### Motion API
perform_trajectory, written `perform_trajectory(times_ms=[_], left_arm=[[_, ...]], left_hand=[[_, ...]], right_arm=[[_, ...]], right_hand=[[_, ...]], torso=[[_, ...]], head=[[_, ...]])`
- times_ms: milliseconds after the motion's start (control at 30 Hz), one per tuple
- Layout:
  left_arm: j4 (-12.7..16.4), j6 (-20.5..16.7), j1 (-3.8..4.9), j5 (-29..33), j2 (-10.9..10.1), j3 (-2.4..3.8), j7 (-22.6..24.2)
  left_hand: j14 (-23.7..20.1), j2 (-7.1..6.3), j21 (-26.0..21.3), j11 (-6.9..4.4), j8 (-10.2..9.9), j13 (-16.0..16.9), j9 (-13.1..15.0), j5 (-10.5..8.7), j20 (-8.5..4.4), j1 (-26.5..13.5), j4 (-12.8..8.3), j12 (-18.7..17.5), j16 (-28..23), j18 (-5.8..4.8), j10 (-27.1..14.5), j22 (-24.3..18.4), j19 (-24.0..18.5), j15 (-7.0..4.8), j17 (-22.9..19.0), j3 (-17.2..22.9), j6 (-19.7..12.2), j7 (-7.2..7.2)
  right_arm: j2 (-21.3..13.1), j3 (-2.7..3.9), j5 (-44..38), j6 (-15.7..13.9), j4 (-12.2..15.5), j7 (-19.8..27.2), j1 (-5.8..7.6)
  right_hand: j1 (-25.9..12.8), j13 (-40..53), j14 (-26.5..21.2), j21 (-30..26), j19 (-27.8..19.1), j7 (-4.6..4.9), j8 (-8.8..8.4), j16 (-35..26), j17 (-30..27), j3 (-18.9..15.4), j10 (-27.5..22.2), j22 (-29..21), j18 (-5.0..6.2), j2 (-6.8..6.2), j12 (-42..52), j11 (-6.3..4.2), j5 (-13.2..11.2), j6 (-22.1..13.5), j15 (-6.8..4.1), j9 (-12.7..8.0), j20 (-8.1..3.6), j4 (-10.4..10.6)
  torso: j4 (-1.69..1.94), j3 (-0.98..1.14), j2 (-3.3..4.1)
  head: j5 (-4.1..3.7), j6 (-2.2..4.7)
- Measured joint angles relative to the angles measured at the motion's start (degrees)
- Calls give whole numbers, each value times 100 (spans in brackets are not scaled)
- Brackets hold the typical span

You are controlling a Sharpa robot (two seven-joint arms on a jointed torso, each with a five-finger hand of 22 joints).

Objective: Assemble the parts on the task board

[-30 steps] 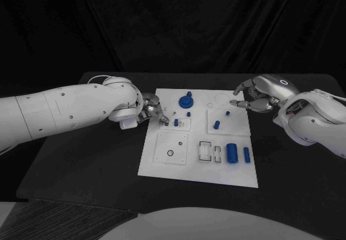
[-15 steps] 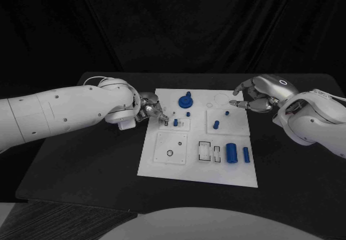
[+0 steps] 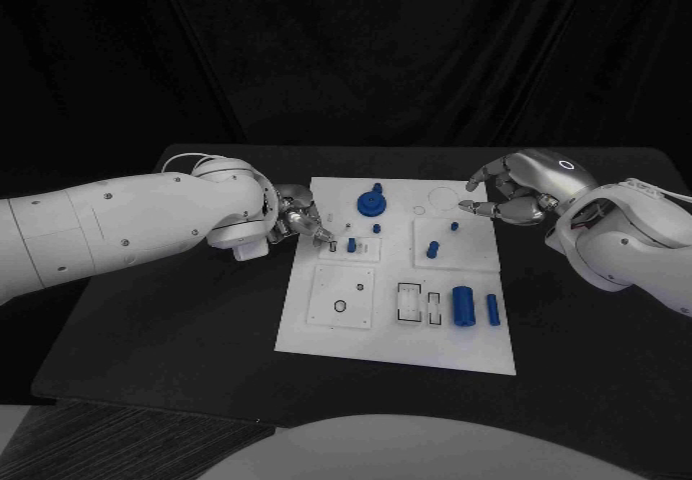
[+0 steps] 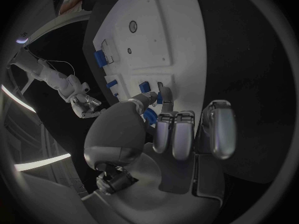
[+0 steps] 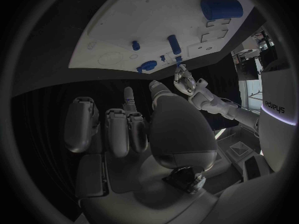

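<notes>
Left hand (image 3: pixel 306 224) now slightly farther from small blue peg (image 3: pixel 351 244), fingertips touching.

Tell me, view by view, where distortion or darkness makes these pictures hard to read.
Head view: undistorted; the white task board stands out sharply, but the black table merges into the dark backdrop. Left wrist view: fisheye bends the board's straight edges, and the left hand blocks the middle. Right wrist view: same bending; the right hand sits in shadow.
</notes>
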Motion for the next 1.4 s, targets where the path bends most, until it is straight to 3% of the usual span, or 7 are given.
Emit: perform_trajectory(times_ms=[433,533,933,1167,1267,1400], left_arm=[[-46,265,6,128,78,8,-252],[-49,279,6,146,85,7,-256],[-32,230,6,172,83,1,-179],[27,96,6,178,37,1,-48],[68,55,41,181,-3,-1,6],[104,59,161,183,-47,-1,61]], left_hand=[[0,0,0,-1,0,0,-34,6,-29,-2,-53,0,0,1,0,0,-49,0,0,55,31,8],[0,-61,0,-1,0,0,-42,6,-29,-63,-23,0,0,1,0,0,-49,0,0,86,61,-22],[0,-61,0,-2,-50,0,-85,7,-31,-63,-94,0,0,1,0,0,-47,0,0,157,100,1],[0,-82,0,-3,-66,0,-86,139,-31,-84,-94,0,0,1,0,0,-47,-1,0,157,110,9],[0,-81,0,-18,-66,0,-87,139,-31,-85,-94,0,0,1,17,0,-47,-1,0,157,111,9],[0,-14,0,-20,-66,0,-145,139,-32,-152,-93,0,0,1,18,0,-47,-1,0,158,111,9]], right_arm=[[8,0,-1,39,-12,-12,-1],[8,0,-1,49,-12,-16,-1],[5,0,-1,79,-22,-37,-2],[3,0,-2,92,-24,-49,-4],[2,0,-2,98,-25,-54,-4],[1,0,-2,106,-25,-59,-4]], right_hand=[[76,0,0,0,0,0,0,0,0,1,0,0,0,74,0,0,89,0,0,-9,0,-1],[76,0,0,0,0,0,0,0,0,1,0,0,0,74,0,0,89,0,0,-10,0,-1],[76,0,0,0,0,0,0,0,0,1,0,0,0,74,0,0,221,0,0,-18,0,-1],[76,0,0,0,0,0,0,0,0,1,0,0,0,74,0,0,221,0,0,-34,0,-1],[76,0,0,0,0,0,0,0,0,66,0,0,0,74,0,0,221,0,1,-34,0,-66],[76,0,0,0,0,0,0,0,0,71,0,0,0,74,0,0,221,0,0,-35,0,-70]], torso=[[-6,3,2],[-6,3,3],[-10,1,2],[-13,2,1],[-11,2,0],[-8,1,-2]], head=[[1,0],[-9,0],[-12,0],[-17,0],[-21,0],[-22,0]])
